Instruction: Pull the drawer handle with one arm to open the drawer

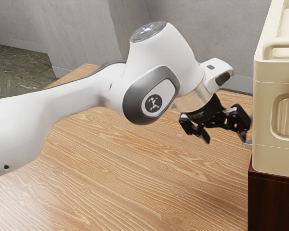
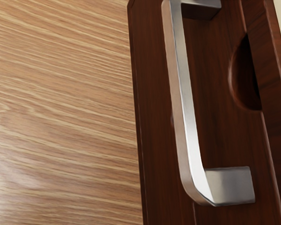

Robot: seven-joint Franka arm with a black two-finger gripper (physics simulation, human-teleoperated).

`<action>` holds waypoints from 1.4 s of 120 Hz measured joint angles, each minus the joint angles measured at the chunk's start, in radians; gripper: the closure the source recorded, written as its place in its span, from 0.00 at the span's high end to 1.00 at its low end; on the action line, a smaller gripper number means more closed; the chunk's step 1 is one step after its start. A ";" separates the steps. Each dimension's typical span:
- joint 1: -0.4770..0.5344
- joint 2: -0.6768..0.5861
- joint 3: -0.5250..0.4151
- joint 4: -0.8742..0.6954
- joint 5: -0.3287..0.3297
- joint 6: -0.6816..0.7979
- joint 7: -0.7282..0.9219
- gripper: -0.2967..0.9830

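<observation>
Exterior view: the fingers (image 1: 206,138) stand spread, grasping nothing, beside the dark cabinet (image 1: 272,202), while the handle (image 2: 187,117), in the wrist view, projects from the drawer front (image 2: 215,117); misalignment, possibly slight, could make one fingertip strike the bar.

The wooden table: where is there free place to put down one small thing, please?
In the exterior view, the table is bare between the white arm and the dark drawer unit. It is crowded at the unit's near edge, where the hand is close to the silver handle, beside the cream case.
</observation>
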 joint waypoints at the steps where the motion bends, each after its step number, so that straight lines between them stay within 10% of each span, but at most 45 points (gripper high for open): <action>1: 0.000 0.000 0.000 0.000 0.000 0.000 0.000 0.76; 75: 0.000 0.003 0.002 -0.030 0.010 0.052 0.004 0.52; 168: 0.012 0.125 0.004 0.113 0.034 0.059 0.012 0.57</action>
